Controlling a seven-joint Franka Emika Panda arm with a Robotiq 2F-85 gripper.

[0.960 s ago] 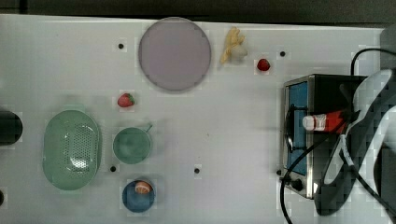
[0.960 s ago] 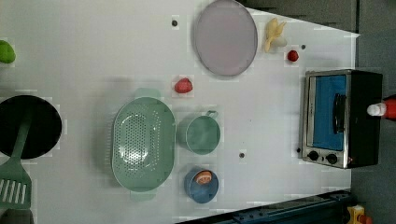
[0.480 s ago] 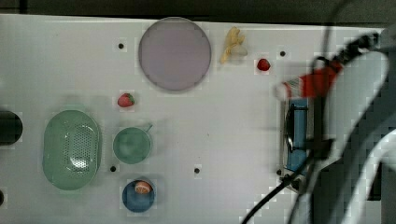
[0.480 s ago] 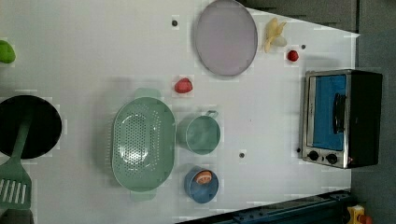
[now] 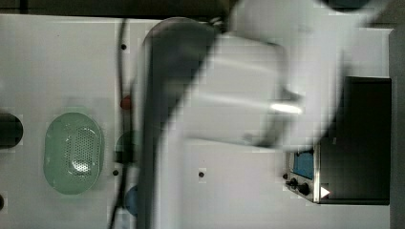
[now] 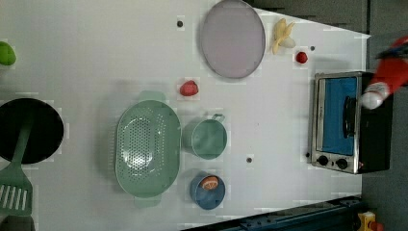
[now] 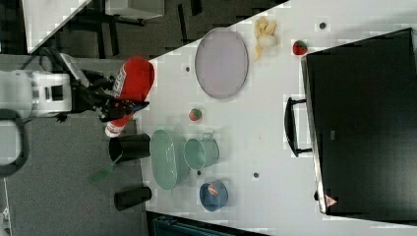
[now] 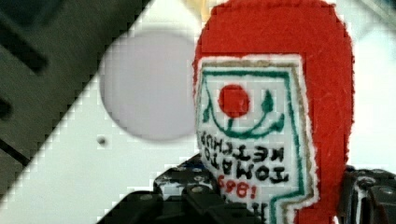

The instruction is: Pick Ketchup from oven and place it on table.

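My gripper [image 7: 118,103] is shut on the ketchup [image 7: 132,83], a red bottle with a white cap, and holds it high in the air at the right view's left. In the wrist view its white-and-red label [image 8: 252,130] sits between my dark fingers [image 8: 187,196], with the white table [image 8: 70,177] far below. The left view has the ketchup [image 6: 390,77] at the left view's right edge, overlapping the black oven [image 6: 346,120] with its blue glass door. My arm [image 5: 229,119] looms across most of the top view, beside the oven [image 5: 356,143].
On the table [image 6: 96,48] lie a lilac plate [image 6: 232,38], a banana [image 6: 281,36], two strawberries [image 6: 188,88] [image 6: 301,57], a green colander [image 6: 146,147], a green cup [image 6: 207,138], a blue bowl [image 6: 208,190], a black pan [image 6: 29,130] and a spatula [image 6: 14,187].
The arm has lifted the ketchup off the oven and risen steeply, swinging it toward the plate side. It now covers much of the top view. The grip has held.
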